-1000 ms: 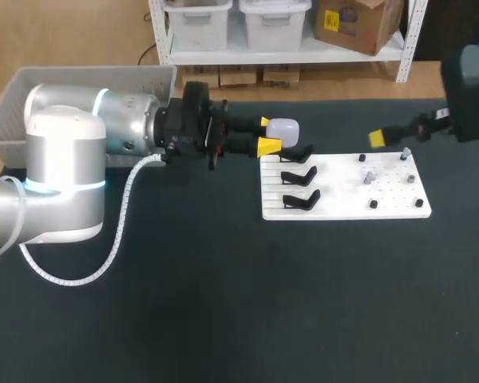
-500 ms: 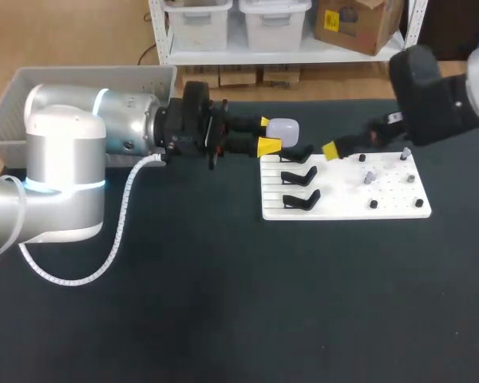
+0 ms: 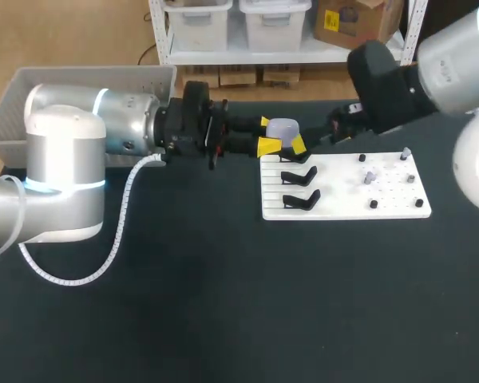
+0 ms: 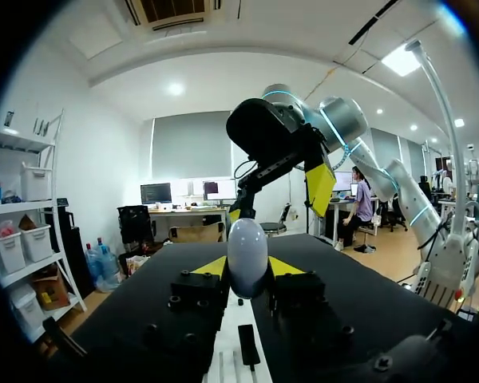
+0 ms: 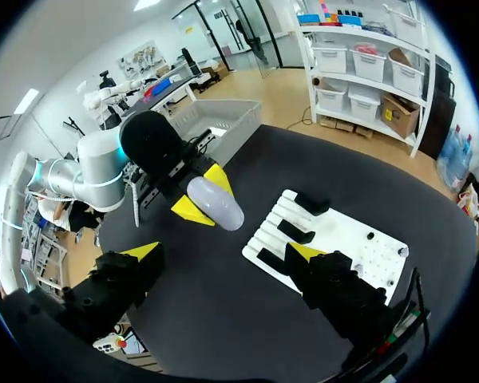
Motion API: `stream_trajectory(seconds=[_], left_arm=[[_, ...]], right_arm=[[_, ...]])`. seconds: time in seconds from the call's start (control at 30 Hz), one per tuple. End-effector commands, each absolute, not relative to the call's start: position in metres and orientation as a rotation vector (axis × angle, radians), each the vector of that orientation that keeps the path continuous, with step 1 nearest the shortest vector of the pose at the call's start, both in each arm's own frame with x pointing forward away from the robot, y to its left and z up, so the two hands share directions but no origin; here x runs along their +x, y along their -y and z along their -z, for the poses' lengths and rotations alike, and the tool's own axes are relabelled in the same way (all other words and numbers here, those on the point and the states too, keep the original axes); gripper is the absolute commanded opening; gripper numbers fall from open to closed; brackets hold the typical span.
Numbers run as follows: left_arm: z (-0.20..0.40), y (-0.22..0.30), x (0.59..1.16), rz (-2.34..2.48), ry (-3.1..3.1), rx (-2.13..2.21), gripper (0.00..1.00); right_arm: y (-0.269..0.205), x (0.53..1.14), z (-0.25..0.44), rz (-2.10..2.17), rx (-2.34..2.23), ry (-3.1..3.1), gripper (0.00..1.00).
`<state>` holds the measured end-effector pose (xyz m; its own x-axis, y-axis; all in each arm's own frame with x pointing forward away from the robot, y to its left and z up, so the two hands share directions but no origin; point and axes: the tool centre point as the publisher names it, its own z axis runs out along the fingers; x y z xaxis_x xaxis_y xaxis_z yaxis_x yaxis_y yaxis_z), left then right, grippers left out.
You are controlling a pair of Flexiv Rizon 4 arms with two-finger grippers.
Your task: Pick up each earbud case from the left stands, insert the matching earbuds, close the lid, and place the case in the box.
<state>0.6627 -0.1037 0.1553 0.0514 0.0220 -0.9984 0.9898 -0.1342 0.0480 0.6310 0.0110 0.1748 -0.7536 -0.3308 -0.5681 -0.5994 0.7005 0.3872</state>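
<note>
**Reference.** The head view is the dial, with the table centre as hub.

**Left gripper** (image 3: pixel 270 134): My jaws are closed on the earbud case (image 3: pixel 283 128), with one yellow tip pressing on each side. The case is at about 1 o'clock, clear of the table and over the back-left corner of the white board (image 3: pixel 343 191). In the left wrist view it stands upright between my fingers. I see no open seam, so I judge the lid to be shut.

**Right gripper** (image 5: pixel 223 254): My jaws are spread wide and hold nothing. The right wrist view shows the case ahead of them, and not between them. In the head view, one yellow tip lies just beside the case, at the case's 4 o'clock. I cannot confirm contact.

**Other items.** The three black stands (image 3: pixel 299 175) on the board's left half carry no case. Small grey pieces, probably the earbuds (image 3: pixel 370 177), sit among the pegs at about 3 o'clock. They are too small to make out. The box (image 3: pixel 88 73) is at 10 o'clock, behind my left arm.

**Step in hand.** The case is off its stand and is being presented to my right arm. In my judgement this is the lid-opening stage, before any earbud goes in.

**Next move.** The right fingers need to reach the lid edge while the left grip stays firm. The rounded shell could slip or twist between the tips.
</note>
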Motion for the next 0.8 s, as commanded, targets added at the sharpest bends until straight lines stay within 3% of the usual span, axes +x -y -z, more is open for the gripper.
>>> stream_trajectory(seconds=[0.03, 0.8], left_arm=[[-0.155, 0.103, 0.663, 1.256, -1.122, 1.348, 0.00], [-0.155, 0.103, 0.663, 1.256, -1.122, 1.348, 0.00]], right_arm=[[-0.016, 0.645, -0.170, -0.844, -0.733, -2.446, 1.00], [-0.015, 0.664, -0.159, -0.811, -0.677, -2.476, 1.00]])
